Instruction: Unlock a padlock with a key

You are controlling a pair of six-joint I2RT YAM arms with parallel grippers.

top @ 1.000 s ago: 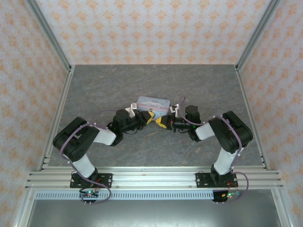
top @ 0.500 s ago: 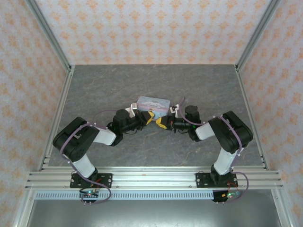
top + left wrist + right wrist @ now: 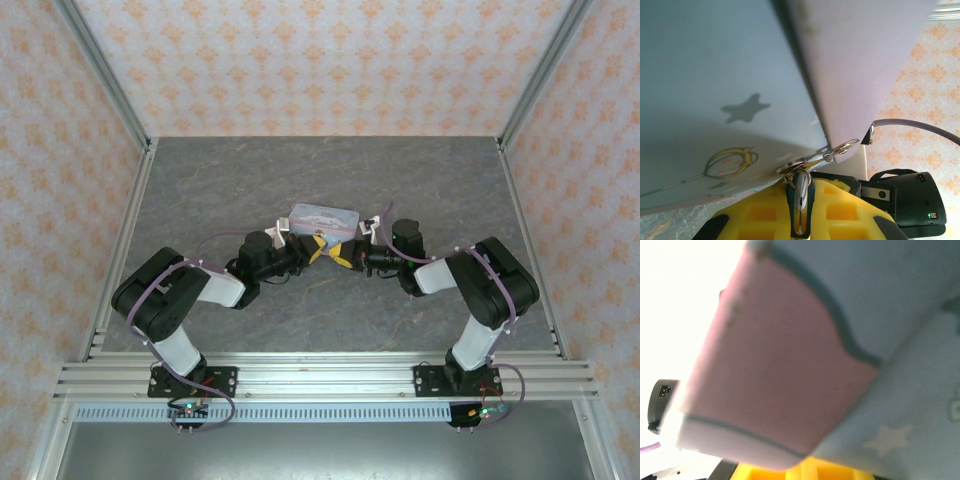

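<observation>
Orange-patterned paper walls (image 3: 300,60) close in a grey marbled table (image 3: 330,170). Just past its middle sits a pale blue-and-pink tin box (image 3: 323,216). Seen from above, the left gripper (image 3: 316,250) reaches in from about 8 o'clock and the right gripper (image 3: 343,258) from about 4 o'clock. Their yellow tips meet right at the box's near side, at 6 o'clock of the tin. That is probably because the lock hangs there. In the left wrist view the padlock (image 3: 801,200) is a small dark teal body with a silvery loop. It sits at 6 o'clock below a metal hasp (image 3: 840,148) on the box edge, with the left arm's yellow fingers (image 3: 760,215) drawn in narrow on either side of it. That hold looks meant to steady the lock so its keyhole faces the other arm. The right wrist view is blurred, with the tin very close and one yellow finger (image 3: 805,471) at 6 o'clock, but that tool is closed. The key cannot be picked out. Presumably the right arm carries it, and lining it up with so small a lock is the delicate part.
</observation>
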